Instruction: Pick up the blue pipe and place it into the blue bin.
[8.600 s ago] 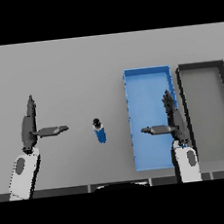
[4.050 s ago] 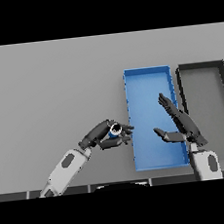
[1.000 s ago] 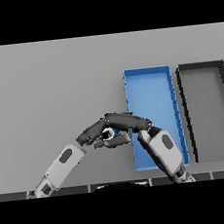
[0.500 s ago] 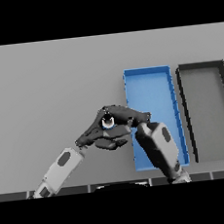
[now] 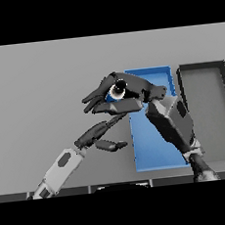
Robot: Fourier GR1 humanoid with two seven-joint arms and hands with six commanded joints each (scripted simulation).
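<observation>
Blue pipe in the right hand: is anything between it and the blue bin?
Nothing visible blocks it. The right hand holds the short blue pipe at the left rim of the open blue rectangular bin. The left hand sits lower, left of the bin.

Blue pipe (image 5: 118, 90): only round open end with pale rim visible, rest of body hidden inside curled fingers of right hand (image 5: 132, 90); length and tilt not readable. Blue bin (image 5: 154, 144): upper left corner and part of left wall covered by right hand; lower right corner hidden behind wrist. Dark bin (image 5: 207, 107): right wall cut off by picture edge. Left hand (image 5: 103, 136): palm not visible, only back of hand, thumb and fingers; contact with right hand not determinable.
</observation>
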